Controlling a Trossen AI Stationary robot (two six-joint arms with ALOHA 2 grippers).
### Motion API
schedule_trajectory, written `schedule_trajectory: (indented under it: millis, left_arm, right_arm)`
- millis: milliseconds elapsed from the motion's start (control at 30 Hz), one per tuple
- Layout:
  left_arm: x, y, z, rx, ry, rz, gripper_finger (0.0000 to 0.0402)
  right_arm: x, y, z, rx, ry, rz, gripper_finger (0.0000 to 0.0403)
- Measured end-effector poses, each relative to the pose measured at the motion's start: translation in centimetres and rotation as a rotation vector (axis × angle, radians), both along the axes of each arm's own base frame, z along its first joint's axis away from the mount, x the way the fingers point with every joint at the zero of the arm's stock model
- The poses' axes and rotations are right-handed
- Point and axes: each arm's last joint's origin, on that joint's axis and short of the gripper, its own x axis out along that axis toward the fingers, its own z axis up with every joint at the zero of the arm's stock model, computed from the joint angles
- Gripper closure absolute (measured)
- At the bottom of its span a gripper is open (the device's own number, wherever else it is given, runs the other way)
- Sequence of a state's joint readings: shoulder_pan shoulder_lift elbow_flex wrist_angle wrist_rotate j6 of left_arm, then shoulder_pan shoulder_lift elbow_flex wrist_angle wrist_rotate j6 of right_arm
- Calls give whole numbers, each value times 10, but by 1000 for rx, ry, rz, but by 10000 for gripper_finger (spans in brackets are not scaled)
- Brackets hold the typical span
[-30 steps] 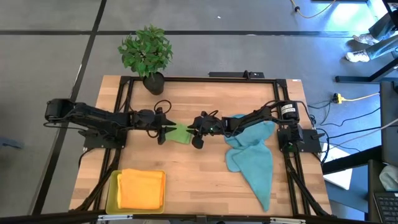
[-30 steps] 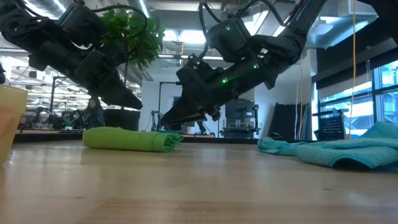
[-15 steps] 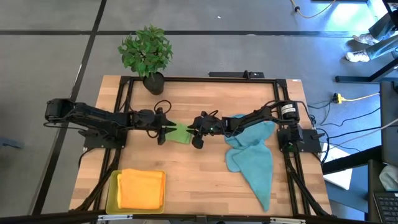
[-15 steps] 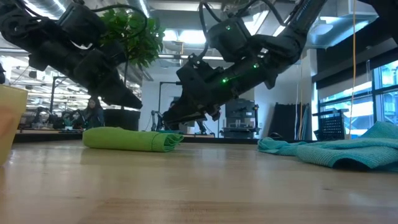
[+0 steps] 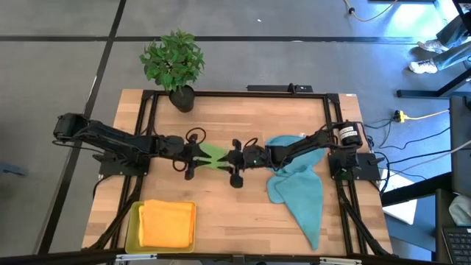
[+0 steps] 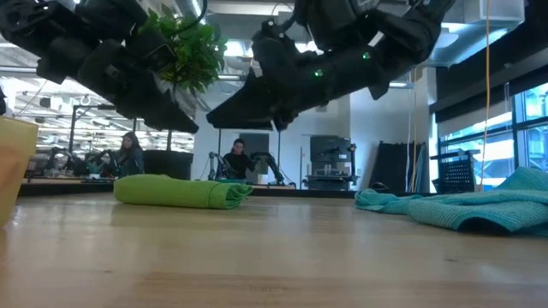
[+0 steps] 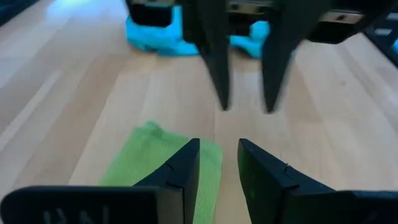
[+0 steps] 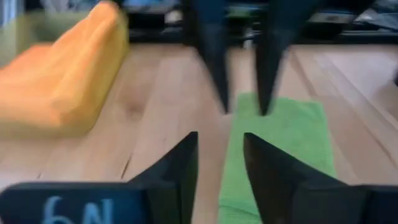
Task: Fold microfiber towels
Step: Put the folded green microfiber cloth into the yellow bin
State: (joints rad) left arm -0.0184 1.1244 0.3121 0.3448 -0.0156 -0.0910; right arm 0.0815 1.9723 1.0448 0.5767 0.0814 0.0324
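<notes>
A green towel (image 5: 213, 155), folded into a small flat packet, lies on the wooden table between the two arms; it also shows in the low view (image 6: 181, 190). My left gripper (image 5: 194, 157) hangs above its left end, open, with nothing between its fingers (image 7: 217, 149). My right gripper (image 5: 229, 159) faces it from the right, above the towel's right end, also open with nothing in it (image 8: 219, 143). A teal-blue towel (image 5: 298, 184) lies crumpled under the right arm. An orange towel (image 5: 167, 223) lies folded in a yellow tray.
The yellow tray (image 5: 132, 230) stands at the near left corner, and its wall shows in the low view (image 6: 12, 167). A potted plant (image 5: 174, 62) stands at the far left edge. Bare wood lies near the front between the tray and the teal-blue towel.
Both grippers have risen from just above the green towel and shifted a little toward the table's near edge. The green towel lies where it was, still folded.
</notes>
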Motion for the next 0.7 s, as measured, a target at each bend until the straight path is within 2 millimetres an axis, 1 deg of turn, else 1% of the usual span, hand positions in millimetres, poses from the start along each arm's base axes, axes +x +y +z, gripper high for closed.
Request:
schedule_trajectory:
  millis: [100, 200, 267, 367, 467, 533, 600, 700]
  left_arm:
    - [-1, -2, -3, -2, 39, -5, 302]
    - [-3, -3, -5, 2, 63, -7, 302]
    - [-3, -4, -5, 14, 70, 8, 302]
    - [-5, -3, -3, 48, 65, 32, 302]
    - [-10, -1, 5, 83, 67, 76, 302]
    - [-14, 0, 15, 93, 34, 97, 302]
    - [-18, -2, 24, 108, -20, 79, 302]
    - [-26, -6, 31, 130, -85, 16, 302]
  right_arm:
    - [1, 8, 1, -34, 11, 30, 232]
    - [1, 11, 2, -65, 12, 1, 185]
    - [2, 12, -2, -91, 18, -14, 159]
    - [4, 12, -12, -104, 44, -36, 133]
    - [10, 12, -21, -112, 63, -42, 124]
    - [16, 12, -26, -127, 77, -37, 124]
    - [23, 13, -29, -144, 106, -32, 126]
    - [34, 14, -36, -177, 186, -65, 127]
